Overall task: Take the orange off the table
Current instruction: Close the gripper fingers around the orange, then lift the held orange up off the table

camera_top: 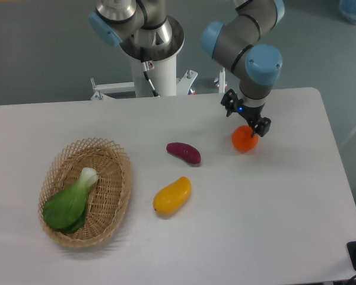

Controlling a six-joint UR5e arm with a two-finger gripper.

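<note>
Nearest lay a wicker basket (115, 205) on the counter (273, 225); farther back, the gripper (247, 126) hung open just above the orange (243, 141).

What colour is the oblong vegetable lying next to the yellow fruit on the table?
Dark purple. The sweet potato shows clearly in the fixed camera view, lying on the table.

The arm (237, 41) is built of grey tubular segments with light-blue caps at the joints. Its base stands on a white pedestal (157, 74) behind the table's far edge, with a black cable running down the pedestal's front. The gripper (247, 122) is small and black, with a tiny blue light on its body.
</note>
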